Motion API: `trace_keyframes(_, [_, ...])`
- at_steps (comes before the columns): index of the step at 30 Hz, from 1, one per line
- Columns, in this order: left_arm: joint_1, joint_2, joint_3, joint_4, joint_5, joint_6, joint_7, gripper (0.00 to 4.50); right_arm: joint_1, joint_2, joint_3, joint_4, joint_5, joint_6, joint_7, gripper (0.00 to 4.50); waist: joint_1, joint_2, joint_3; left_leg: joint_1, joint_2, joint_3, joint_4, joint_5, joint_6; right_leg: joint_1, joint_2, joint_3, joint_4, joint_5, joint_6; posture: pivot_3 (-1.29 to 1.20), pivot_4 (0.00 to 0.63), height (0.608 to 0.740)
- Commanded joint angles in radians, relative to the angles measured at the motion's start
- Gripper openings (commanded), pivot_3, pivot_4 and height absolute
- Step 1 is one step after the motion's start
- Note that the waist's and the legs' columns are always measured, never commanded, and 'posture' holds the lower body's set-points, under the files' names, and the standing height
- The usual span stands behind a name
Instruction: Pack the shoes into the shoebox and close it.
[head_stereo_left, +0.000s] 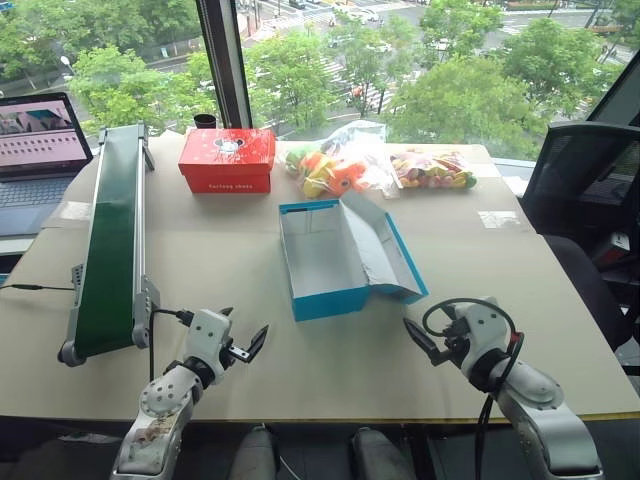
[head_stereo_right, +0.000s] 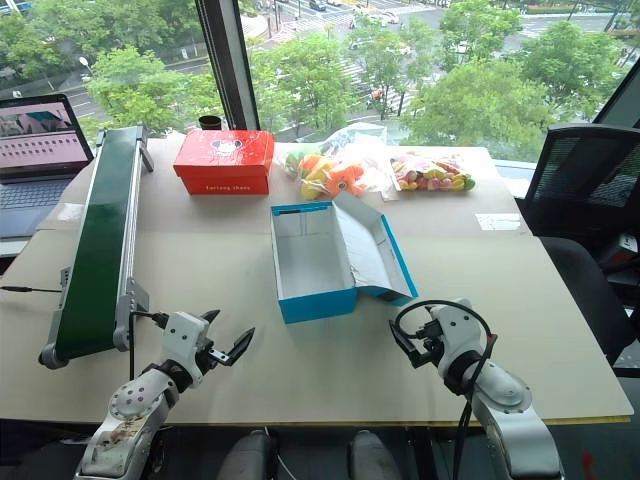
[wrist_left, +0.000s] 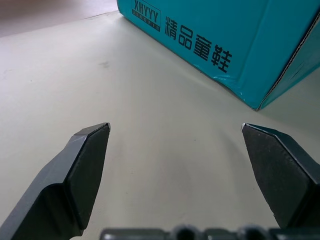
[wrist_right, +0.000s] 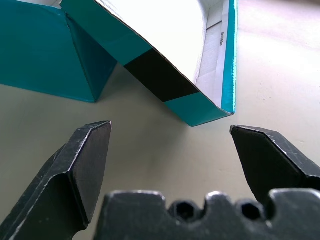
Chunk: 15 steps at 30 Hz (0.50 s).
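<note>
Over at the far left a laptop (head_stereo_left: 40, 140) sits open at the table's (head_stereo_left: 250, 385) edge, and a long green conveyor belt (head_stereo_left: 112, 240) runs back from just ahead and outboard of the left claw (head_stereo_left: 245, 343). That arm reaches up from the near edge, forearm angled in toward the middle, its two black fingers (wrist_left: 82, 165) spread wide over bare tabletop and holding nothing. Ahead of it and a little to its right stands the shoebox (head_stereo_left: 325, 262), bright blue, white inside, open, with its hinged lid (head_stereo_left: 385, 245) leaning out to the right; the left wrist view shows the box's near blue side with dark lettering just beyond the fingertips. A red-orange box (head_stereo_left: 227, 160) lies well beyond, near the window, with two clear bags of colourful toys (head_stereo_left: 380, 168) to its right. The right claw (head_stereo_left: 422, 343) mirrors the left, arm bent in from the near edge, cable looped over the wrist, fingers wide apart and empty, pointing at the lid's lower corner just ahead. A black chair (head_stereo_left: 585, 200) stands at the far right.
</note>
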Motion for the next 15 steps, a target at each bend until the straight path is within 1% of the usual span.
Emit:
trace_keyframes(1, [0.002, -0.003, 0.011, -0.011, -0.011, -0.031, -0.009, 4.5, 0.006, -0.008, -0.039, 0.029, 0.004, -0.077, 0.021, 4.48, 0.0, 0.0, 0.0, 0.0, 0.0, 0.0, 0.0, 0.0, 0.0, 0.0, 0.0, 0.0, 0.0, 0.0, 0.0, 0.0, 0.15, 0.739])
trace_keyframes(4, [-0.016, -0.008, 0.016, -0.006, -0.024, -0.028, -0.011, 4.5, 0.014, -0.002, -0.044, 0.106, -0.003, -0.156, 0.044, 4.48, 0.001, 0.0, 0.0, 0.0, 0.0, 0.0, 0.0, 0.0, 0.0, 0.0, 0.0, 0.0, 0.0, 0.0, 0.0, 0.0, 0.15, 0.739])
trace_keyframes(6, [-0.039, 0.02, 0.014, -0.026, -0.014, -0.017, -0.029, 4.5, 0.014, -0.031, -0.035, 0.108, 0.002, -0.172, 0.086, 4.48, 0.001, 0.0, 0.0, 0.0, 0.0, 0.0, 0.0, 0.0, 0.0, 0.0, 0.0, 0.0, 0.0, 0.0, 0.0, 0.0, 0.15, 0.739])
trace_keyframes(8, [-0.094, 0.048, 0.06, -0.081, -0.095, 0.054, -0.06, 4.5, -0.034, -0.038, -0.093, 0.079, 0.086, -0.129, 0.103, 4.48, 0.001, 0.0, 0.0, 0.0, 0.0, 0.0, 0.0, 0.0, 0.0, 0.0, 0.0, 0.0, 0.0, 0.0, 0.0, 0.0, 0.15, 0.739])
trace_keyframes(10, [-0.164, 0.082, 0.101, -0.106, -0.144, 0.103, -0.076, 4.5, -0.092, -0.062, -0.139, 0.064, 0.143, -0.091, 0.115, 4.48, -0.002, 0.0, 0.0, 0.0, 0.0, 0.0, 0.0, 0.0, 0.0, 0.0, 0.0, 0.0, 0.0, 0.0, 0.0, 0.0, 0.15, 0.739])
trace_keyframes(12, [-0.287, 0.123, 0.154, -0.103, -0.205, 0.142, -0.089, 4.5, -0.176, -0.098, -0.178, 0.087, 0.165, -0.098, 0.127, 4.48, -0.002, 0.0, 0.0, 0.0, 0.0, 0.0, 0.001, 0.0, 0.0, 0.0, 0.0, 0.0, 0.0, 0.001, 0.001, 0.0, 0.15, 0.739])
trace_keyframes(15, [-0.463, 0.16, 0.211, -0.06, -0.221, 0.181, -0.038, 4.5, -0.297, -0.154, -0.194, 0.127, 0.192, -0.063, 0.148, 4.48, 0.0, -0.001, 0.0, 0.001, 0.0, 0.0, 0.002, 0.0, 0.0, 0.002, 0.0, 0.0, 0.001, 0.001, 0.002, 0.0, 0.15, 0.739])
